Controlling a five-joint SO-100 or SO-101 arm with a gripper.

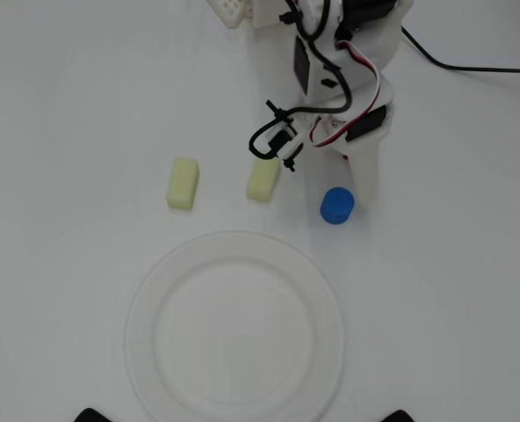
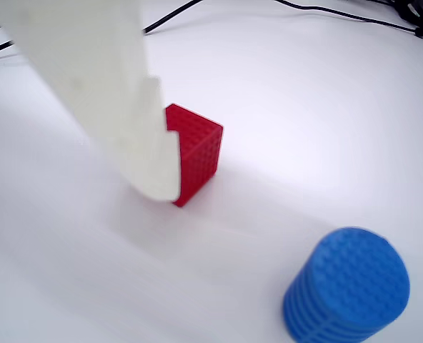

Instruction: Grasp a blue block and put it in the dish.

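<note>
The arm [image 1: 339, 79] is built of white printed plastic, with black servo bodies set into its links, as seen in the overhead view. A bundle of red, white and black servo wires [image 1: 352, 110] is looped along its side, and a black cable loop [image 1: 269, 136] is tied near the wrist. A black power lead [image 1: 471, 67] is run off from the base. In the wrist view, one gripper finger [image 2: 118, 100] is shown as a broad, cream-white printed blade with a rounded tip and faint layer lines.
</note>
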